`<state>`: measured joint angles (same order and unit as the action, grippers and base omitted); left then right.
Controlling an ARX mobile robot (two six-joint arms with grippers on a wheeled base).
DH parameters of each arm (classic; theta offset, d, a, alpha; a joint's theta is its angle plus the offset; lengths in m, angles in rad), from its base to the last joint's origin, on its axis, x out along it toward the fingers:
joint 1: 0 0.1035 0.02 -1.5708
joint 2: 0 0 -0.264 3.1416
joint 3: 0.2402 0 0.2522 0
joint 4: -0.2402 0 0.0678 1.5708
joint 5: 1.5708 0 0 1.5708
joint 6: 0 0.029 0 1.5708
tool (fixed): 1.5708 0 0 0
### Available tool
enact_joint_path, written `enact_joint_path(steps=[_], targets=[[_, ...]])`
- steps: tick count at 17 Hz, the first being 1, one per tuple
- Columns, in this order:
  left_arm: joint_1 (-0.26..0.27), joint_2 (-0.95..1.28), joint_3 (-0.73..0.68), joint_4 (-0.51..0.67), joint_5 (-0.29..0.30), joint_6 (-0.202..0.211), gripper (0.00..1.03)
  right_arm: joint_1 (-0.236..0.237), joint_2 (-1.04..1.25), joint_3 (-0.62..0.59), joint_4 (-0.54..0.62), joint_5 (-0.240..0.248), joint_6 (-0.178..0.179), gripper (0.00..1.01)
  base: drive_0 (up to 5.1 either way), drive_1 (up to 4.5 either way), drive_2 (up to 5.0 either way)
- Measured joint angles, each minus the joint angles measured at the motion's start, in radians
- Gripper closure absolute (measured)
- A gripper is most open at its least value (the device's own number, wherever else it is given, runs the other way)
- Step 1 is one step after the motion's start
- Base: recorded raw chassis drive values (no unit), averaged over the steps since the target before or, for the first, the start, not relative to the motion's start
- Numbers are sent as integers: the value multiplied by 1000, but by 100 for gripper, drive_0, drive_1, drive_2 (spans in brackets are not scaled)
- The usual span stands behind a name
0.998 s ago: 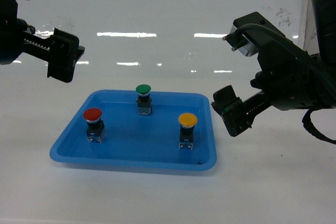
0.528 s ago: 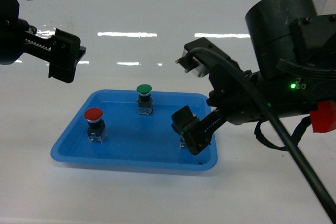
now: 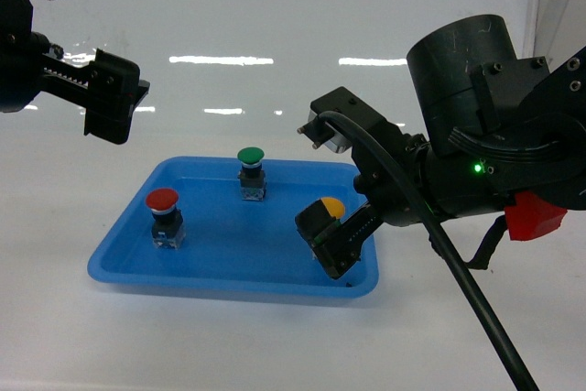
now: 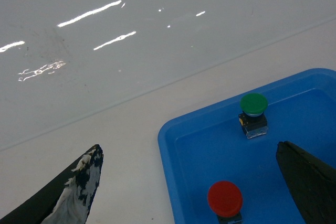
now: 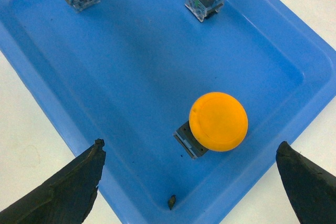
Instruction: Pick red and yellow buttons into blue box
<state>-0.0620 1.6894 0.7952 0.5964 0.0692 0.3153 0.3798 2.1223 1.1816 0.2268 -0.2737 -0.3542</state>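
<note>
1. While the right end effector [image 3: 331, 243] sat low over the right side of the shallow blue tray [image 3: 119, 261], its fingers were spread wide, gripping nothing.
2. Yellow button [image 5: 218, 122] stood upright in the tray, right between those spread fingers in the right wrist view, with clear gaps on both sides, so no contact that I could see. From the head camera only a bit of its yellow cap [image 3: 333, 208] peeked out behind the end effector.
3. Red button [image 3: 163, 216] stood upright in the tray's left part, well apart from the yellow one.
4. Green button [image 3: 250, 172] was at the back of the tray, also upright.
5. Left end effector [image 3: 114, 96] hung up high, off past the tray's back left corner, spread open and empty. Its wrist camera looked down on the green and red caps [image 4: 224, 199].
6. Tray rested on a plain white surface [image 3: 275, 345]. Tiny dark speck [image 5: 171, 200] lay on the tray floor near the front rim, couldn't tell what it was.
</note>
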Motion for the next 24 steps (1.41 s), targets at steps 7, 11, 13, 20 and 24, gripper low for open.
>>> enact_joint_path(steps=[7, 11, 13, 20, 24], targets=[[0, 0, 0, 0, -1, 0, 5, -8, 77, 68, 3, 25, -35, 3, 0, 0, 0], [0, 0, 0, 0, -1, 0, 5, -14, 137, 111, -29, 40, -55, 3, 0, 0, 0], [0, 0, 0, 0, -2, 0, 5, -18, 157, 128, -38, 45, -61, 3, 0, 0, 0], [0, 0, 0, 0, -2, 0, 5, 1, 228, 257, -112, 48, -62, 3, 0, 0, 0], [0, 0, 0, 0, -2, 0, 5, 21, 252, 289, -114, 47, -68, 3, 0, 0, 0]])
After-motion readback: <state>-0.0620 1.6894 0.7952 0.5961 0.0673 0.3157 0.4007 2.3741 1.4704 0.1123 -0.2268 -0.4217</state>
